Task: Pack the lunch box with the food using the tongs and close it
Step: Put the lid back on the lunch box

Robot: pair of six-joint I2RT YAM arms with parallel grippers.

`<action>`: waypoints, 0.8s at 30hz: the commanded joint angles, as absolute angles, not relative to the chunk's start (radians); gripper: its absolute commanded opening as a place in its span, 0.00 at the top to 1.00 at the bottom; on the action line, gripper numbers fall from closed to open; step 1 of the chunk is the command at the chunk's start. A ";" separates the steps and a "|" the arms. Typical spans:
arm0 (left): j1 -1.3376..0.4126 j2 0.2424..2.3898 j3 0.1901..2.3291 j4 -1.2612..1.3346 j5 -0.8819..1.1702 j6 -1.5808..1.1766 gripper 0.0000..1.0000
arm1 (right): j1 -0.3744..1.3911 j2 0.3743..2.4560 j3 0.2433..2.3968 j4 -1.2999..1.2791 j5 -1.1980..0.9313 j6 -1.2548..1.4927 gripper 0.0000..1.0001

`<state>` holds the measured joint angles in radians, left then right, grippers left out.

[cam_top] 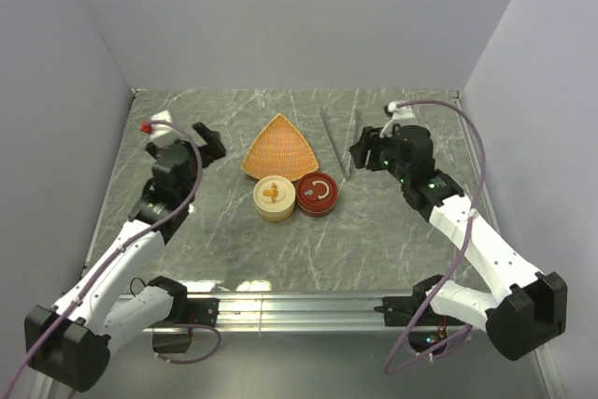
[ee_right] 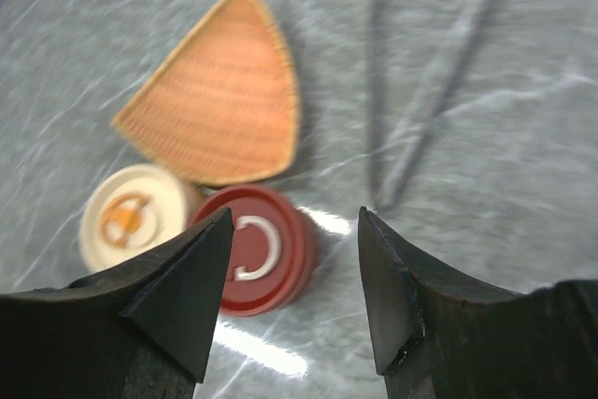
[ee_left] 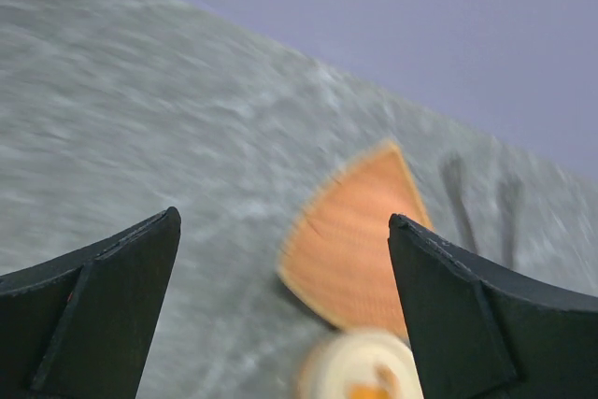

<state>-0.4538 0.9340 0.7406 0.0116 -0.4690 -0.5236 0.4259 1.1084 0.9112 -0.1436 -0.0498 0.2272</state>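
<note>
Grey marble tabletop (cam_top: 392, 231), pale walls. Slim grey tongs (ee_right: 439, 91) lie flat, joined end toward my right gripper (ee_right: 294, 217), jaws apart and empty. Left of them, a woven orange basket (ee_right: 224, 109), cream container (ee_right: 131, 217) and red container (ee_right: 257, 249) just beside it. My left gripper (ee_left: 285, 221) gapes wide, empty.

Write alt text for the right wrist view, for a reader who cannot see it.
The right pincer, its black jaws apart and empty, hangs over a grey marble table. Below it sit a red round container and a cream round container side by side, an orange woven basket behind them, and slim grey tongs lying to their right.
</note>
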 commanded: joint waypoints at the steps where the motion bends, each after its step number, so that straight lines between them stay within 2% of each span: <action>1: -0.306 0.888 0.715 0.106 -0.385 -0.453 0.00 | 0.351 1.054 0.879 -0.083 0.035 0.251 0.37; 8: -0.146 0.825 0.683 0.138 -0.292 -0.437 0.01 | 0.207 0.922 0.790 -0.023 0.060 0.298 0.36; 14: -0.144 0.828 0.701 0.097 -0.320 -0.472 0.00 | 0.186 0.864 0.753 -0.003 0.086 0.310 0.36; 24: -0.143 0.796 0.686 0.100 -0.373 -0.479 0.01 | 0.183 0.881 0.759 -0.003 0.066 0.313 0.36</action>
<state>-0.1490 0.8268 0.6872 0.0811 -0.3485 -0.4690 0.1913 0.8795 0.7612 -0.0475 0.0631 0.3031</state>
